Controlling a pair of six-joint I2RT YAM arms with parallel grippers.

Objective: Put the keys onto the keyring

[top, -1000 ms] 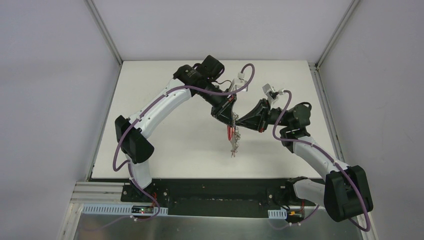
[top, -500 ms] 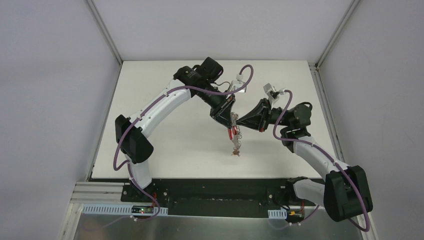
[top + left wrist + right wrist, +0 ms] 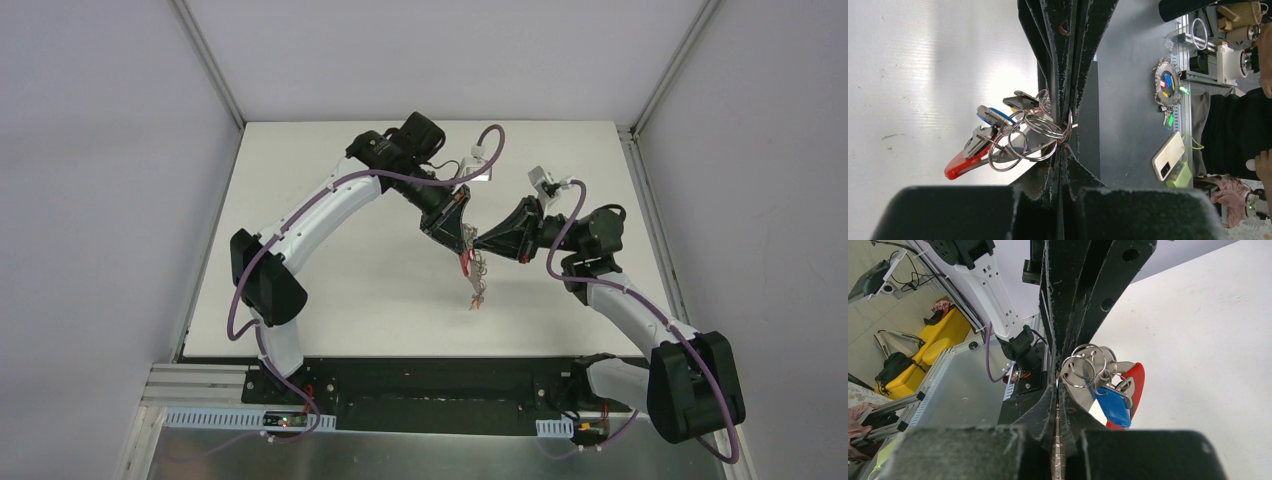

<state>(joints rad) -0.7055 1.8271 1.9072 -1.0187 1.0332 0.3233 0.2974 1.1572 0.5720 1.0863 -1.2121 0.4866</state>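
A: Arm poses?
B: L arm (image 3: 320, 205) rises from the near-left base, elbow high toward the far edge, then the forearm bends back down and to the right. R arm (image 3: 630, 310) comes up from the near-right base, folds at the wrist and points left. The two tips meet nose to nose above the table (image 3: 330, 290), a bit right of centre.
A: Jaws?
B: L gripper (image 3: 465, 240) is closed, pinching the grey rings of the keyring (image 3: 472, 268). R gripper (image 3: 481, 243) is closed too, on the same bunch from the opp. side. In the L wrist view the R gripper's fingers (image 3: 1055, 65) come down from the top and meet the L pair right at the rings. The R wrist view shows the mirror of that.
A: Keyring where?
B: It hangs off the two tips, over the table near its centre, trailing toward the near edge in the top view. Whether the lowest tag touches the table, can't tell.
A: Keys (image 3: 998, 120)?
B: They're in the bunch w/ the rings. A blue key (image 3: 1113, 409) sits just beside the red band (image 3: 1138, 380), and a dark-headed one (image 3: 1020, 102) is also among the rings. Threaded on or only lying against, can't tell.
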